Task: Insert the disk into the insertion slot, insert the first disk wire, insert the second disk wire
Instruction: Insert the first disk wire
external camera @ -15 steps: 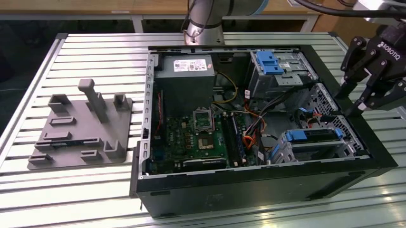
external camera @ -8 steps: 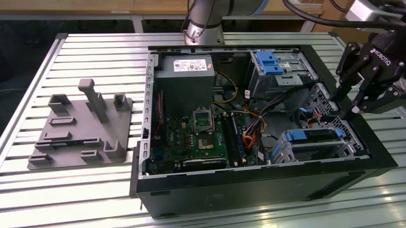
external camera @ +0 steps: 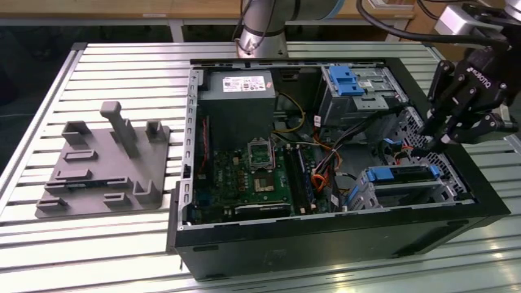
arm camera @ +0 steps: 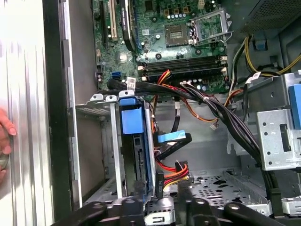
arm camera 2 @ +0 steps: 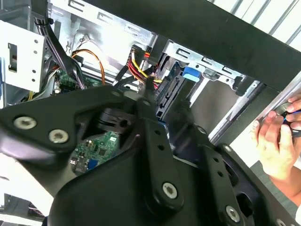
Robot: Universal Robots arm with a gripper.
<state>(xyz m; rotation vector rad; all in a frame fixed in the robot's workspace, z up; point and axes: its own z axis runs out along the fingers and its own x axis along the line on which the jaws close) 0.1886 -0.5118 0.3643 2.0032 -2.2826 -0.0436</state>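
"Disk (arm camera: 132,120): where does it sit?"
"In the slot (arm camera: 96,100), just beside the gripper (external camera: 433,148), on edge, its end likely left bare for the wires."
"The jaws?"
"Open or closed, nobody could tell. They hang by the red-yellow wire (arm camera: 178,172) at that end; the blue plug (arm camera: 170,137) dangles just beyond, apparently loose."

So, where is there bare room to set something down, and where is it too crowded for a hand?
Free: the slatted table between the grey fixture and the arm's base, and along its near edge in the exterior view. Crowded: the wire bundle between motherboard and drive cage, where the gripper hangs.
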